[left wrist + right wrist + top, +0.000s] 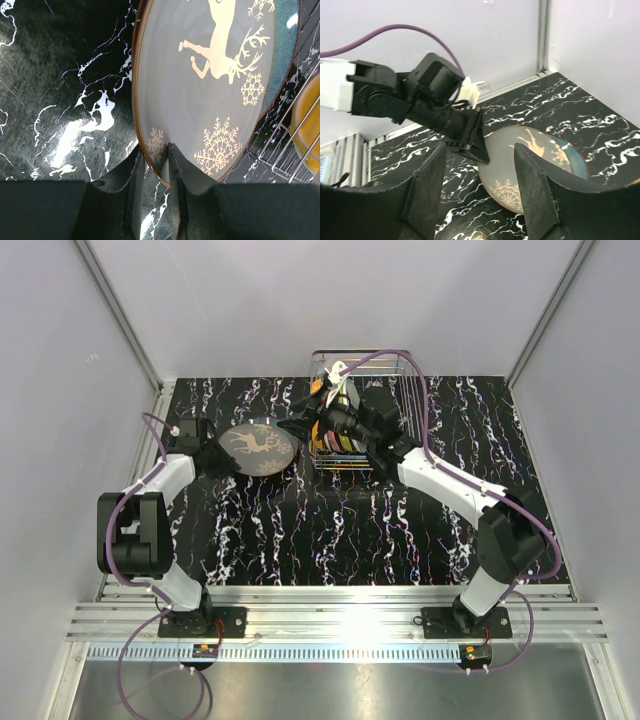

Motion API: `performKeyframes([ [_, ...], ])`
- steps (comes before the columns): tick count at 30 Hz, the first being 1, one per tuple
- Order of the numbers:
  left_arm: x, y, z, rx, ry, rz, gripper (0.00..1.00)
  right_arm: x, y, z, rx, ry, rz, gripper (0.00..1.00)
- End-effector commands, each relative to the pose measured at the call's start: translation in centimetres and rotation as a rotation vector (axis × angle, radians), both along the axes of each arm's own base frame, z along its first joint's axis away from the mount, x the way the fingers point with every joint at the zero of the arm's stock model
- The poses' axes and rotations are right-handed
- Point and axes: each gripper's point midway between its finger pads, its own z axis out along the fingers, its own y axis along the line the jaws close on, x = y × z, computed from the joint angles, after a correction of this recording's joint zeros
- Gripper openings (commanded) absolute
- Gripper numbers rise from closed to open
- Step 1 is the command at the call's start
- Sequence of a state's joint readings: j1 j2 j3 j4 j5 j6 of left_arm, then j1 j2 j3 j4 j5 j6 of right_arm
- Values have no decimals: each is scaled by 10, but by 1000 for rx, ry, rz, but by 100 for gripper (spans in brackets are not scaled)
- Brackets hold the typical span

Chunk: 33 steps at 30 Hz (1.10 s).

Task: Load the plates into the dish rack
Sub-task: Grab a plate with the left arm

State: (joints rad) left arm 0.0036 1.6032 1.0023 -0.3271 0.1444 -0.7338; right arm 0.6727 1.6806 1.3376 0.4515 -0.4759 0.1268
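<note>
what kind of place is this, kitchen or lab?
Probably a lab robot cell, not a kitchen: plain white walls in aluminium framing, a marble-print tabletop, arms bolted to a rail. Only the plates and dish rack are kitchenware.

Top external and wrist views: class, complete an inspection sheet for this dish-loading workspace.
Surface: black, white-veined tabletop.
Job's things: deer plate left of dish rack; several coloured plates upright inside the rack.
Clutter: nothing seen.
Claws: left claw astride the deer plate's rim, grip unclear; right claw open, empty, by the rack.
Cables: purple cables along both arms; the right one arches over the rack.
Surroundings: pale walls; aluminium rails at the near edge.
</note>
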Motion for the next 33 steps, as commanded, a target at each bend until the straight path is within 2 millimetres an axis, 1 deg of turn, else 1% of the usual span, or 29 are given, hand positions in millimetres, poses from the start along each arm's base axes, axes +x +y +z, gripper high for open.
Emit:
performKeyframes([
  [1, 7, 0, 23, 28, -62, -30, 0, -11, 7, 35, 51, -103, 49, 64],
  [14, 6, -2, 28, 15, -62, -31, 0, -14, 8, 31, 51, -117, 63, 66],
  [23, 1, -1, 29, 19, -60, -29, 0, -20, 11, 31, 50, -133, 87, 66],
  [26, 0, -1, 29, 18, -61, -27, 0, -26, 14, 31, 45, -143, 109, 66],
  [29, -1, 0, 30, 23, -60, -25, 0, -28, 14, 34, 46, -155, 112, 67],
  [31, -1, 1, 32, 25, -66, -25, 0, -28, 13, 30, 40, -153, 109, 67],
  [33, -1, 0, 31, 22, -63, -26, 0, -28, 13, 31, 38, -161, 106, 67],
])
